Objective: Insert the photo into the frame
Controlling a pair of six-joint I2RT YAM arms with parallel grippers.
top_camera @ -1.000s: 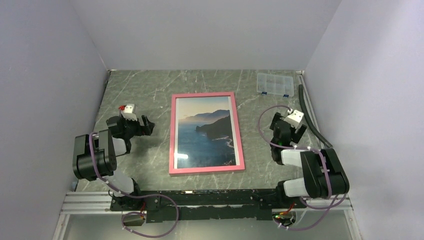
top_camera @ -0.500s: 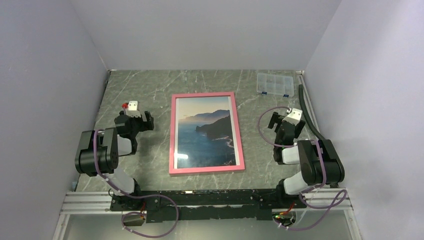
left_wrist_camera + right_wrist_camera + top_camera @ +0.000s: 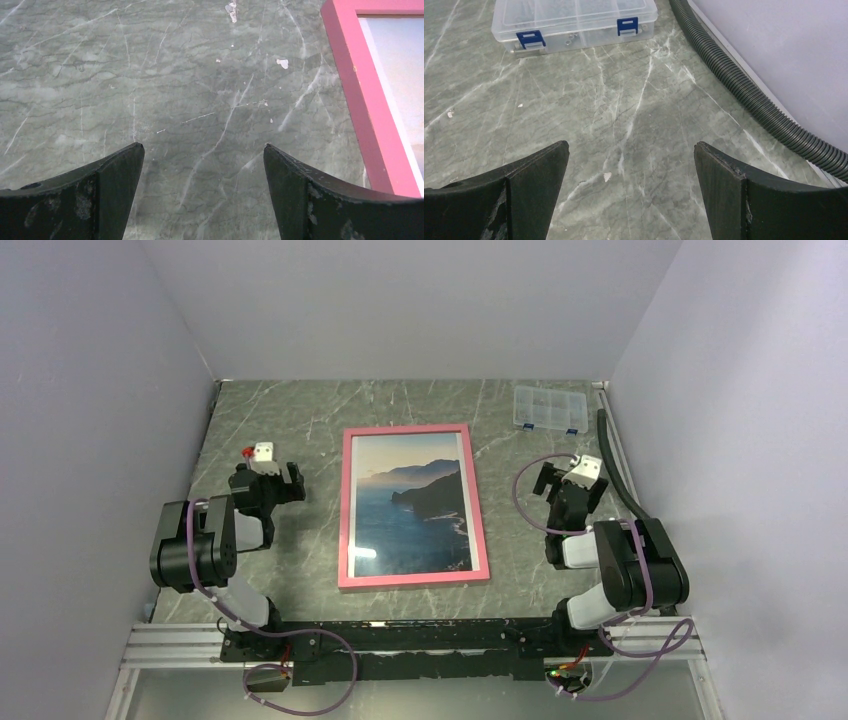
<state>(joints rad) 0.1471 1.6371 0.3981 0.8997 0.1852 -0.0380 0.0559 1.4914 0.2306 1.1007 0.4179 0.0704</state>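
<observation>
Top external view showed me the frame (image 3: 413, 579), photo (image 3: 410, 505) inside, lying lengthwise between my wide-open, empty left gripper (image 3: 268, 478) and right gripper (image 3: 572, 485), left nearer.

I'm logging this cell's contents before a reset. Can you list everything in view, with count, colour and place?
frame: one, pink, lying flat mid-table.
photo: one, blue sea with dark mountains, inside the frame.
organiser box: one, clear with blue latches, far right of the table.
hose: one, black and ribbed, along the table's right edge.
table: one, grey-green marble pattern, under everything.
left end effector: one, black fingers, open and empty, left of the frame.
right end effector: one, black fingers, open and empty, right of the frame, facing the organiser box.
</observation>
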